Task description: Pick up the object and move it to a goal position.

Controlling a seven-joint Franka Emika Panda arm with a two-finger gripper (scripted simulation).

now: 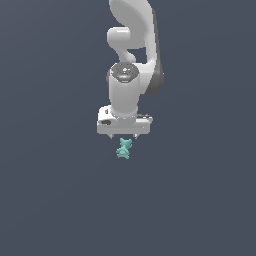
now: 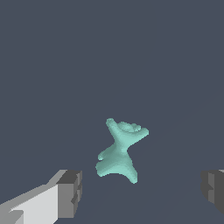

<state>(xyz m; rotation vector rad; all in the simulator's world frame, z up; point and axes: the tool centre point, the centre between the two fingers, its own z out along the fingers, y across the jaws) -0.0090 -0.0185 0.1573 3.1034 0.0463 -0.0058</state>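
Figurine (image 1: 123,149) just beneath end effector (image 1: 124,136)

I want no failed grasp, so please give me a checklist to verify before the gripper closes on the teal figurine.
1. Jaws open: ok, the gripper is spread wide.
2. Teal figurine between the fingers: not yet, it lies beyond the fingertips.
3. Fingers free of it: ok, gaps on both sides.
4. Gripper low enough: not yet.
5. Goal position visible: not ok, no marker shows.
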